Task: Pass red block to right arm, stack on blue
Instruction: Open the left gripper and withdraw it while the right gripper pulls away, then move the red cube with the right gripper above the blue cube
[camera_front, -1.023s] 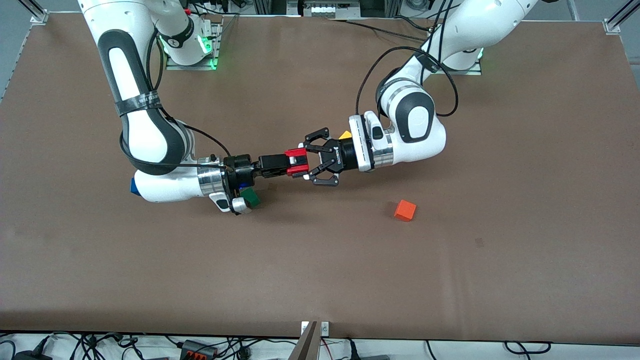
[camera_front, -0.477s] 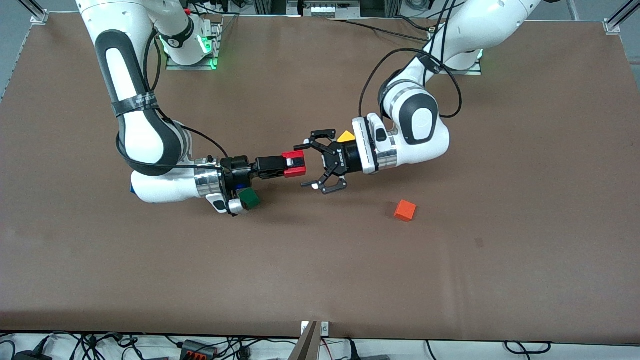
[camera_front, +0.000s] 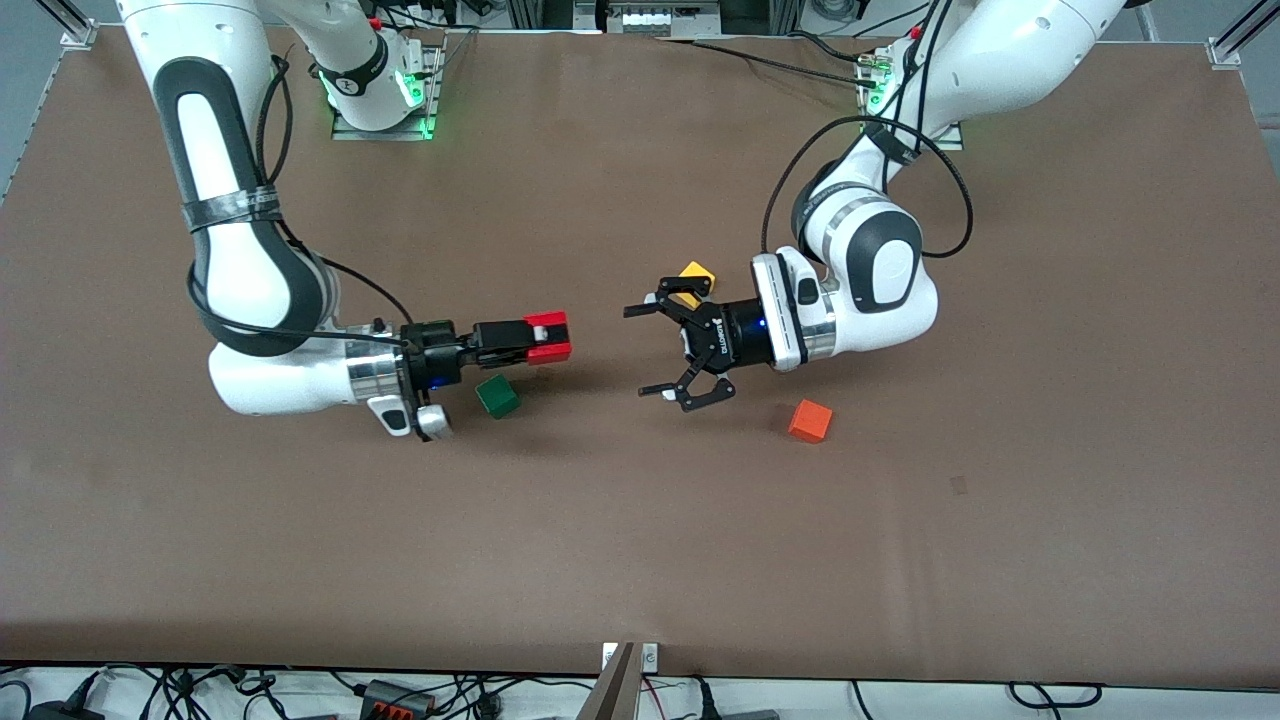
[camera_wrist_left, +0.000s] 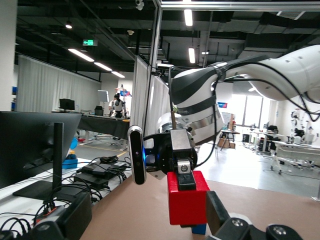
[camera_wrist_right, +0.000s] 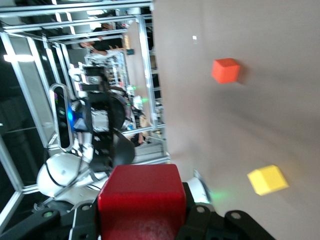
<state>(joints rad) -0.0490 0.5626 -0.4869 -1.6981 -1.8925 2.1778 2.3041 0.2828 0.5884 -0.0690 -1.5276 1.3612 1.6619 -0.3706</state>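
R gripper (camera_front: 535, 342) has its fingers clamped on the red block (camera_front: 548, 337), held sideways up off the worktop (camera_front: 640, 560), fingers pointing toward the L arm's end. L gripper (camera_front: 672, 343) has fingers spread wide, empty, well apart from the block, over bare worktop near the yellow block (camera_front: 695, 276). Handover looks done, so stacking is next.

Key relation: the blue cube (camera_wrist_left: 199, 229) shows only in the L wrist view, peeking below the red block; in the front view it's hidden, prob. under the R arm. So the target seems to lie back toward the R wrist, not ahead of the fingertips. Green cube (camera_front: 497, 396) sits close by, nearer the front cam; orange cube (camera_front: 810, 421) is well off.
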